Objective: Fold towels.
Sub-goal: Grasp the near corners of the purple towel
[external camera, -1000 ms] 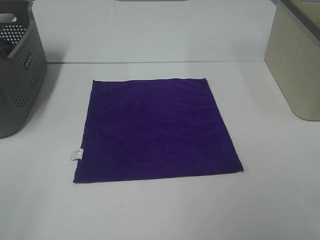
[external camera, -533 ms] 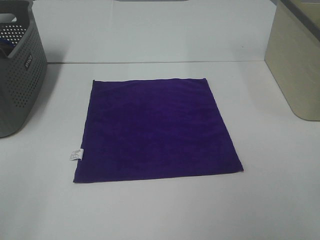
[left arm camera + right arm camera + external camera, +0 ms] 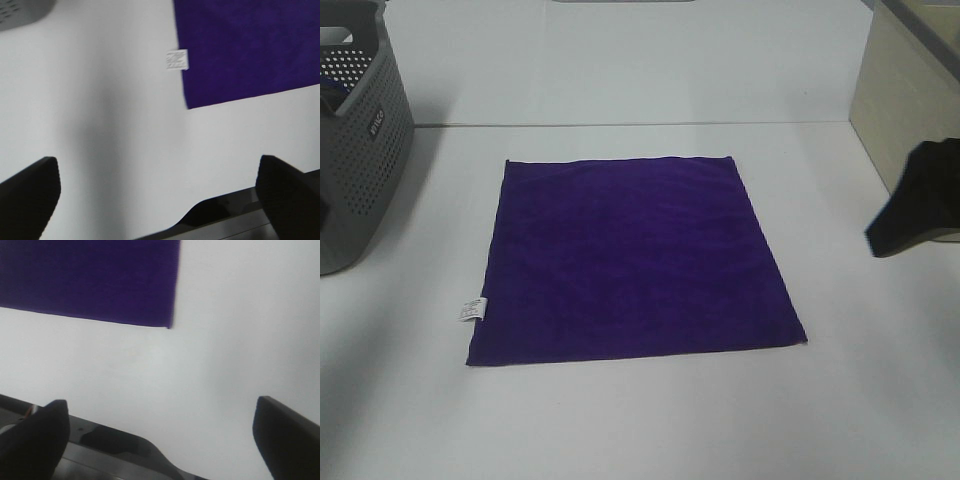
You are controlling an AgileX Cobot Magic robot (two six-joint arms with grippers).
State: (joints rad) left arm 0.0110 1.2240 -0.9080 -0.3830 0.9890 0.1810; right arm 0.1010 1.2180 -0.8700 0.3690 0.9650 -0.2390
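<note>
The towel (image 3: pixel 638 258) is a deep purple square cloth lying flat and unfolded on the white table (image 3: pixel 640 430), with a small white tag (image 3: pixel 471 309) on its left edge. In the left wrist view my left gripper (image 3: pixel 157 200) is open and empty above bare table, short of the towel's corner (image 3: pixel 250 50) and the tag (image 3: pixel 177 59). In the right wrist view my right gripper (image 3: pixel 160 440) is open and empty above bare table, short of the towel's other near corner (image 3: pixel 100 280). My right arm (image 3: pixel 918 200) shows as a black shape at the right edge.
A grey perforated basket (image 3: pixel 355 150) stands at the back left and also shows in the left wrist view (image 3: pixel 20 10). A beige bin (image 3: pixel 910 110) stands at the back right, just behind my right arm.
My right arm has come into the exterior view from the right edge. The towel has not moved.
</note>
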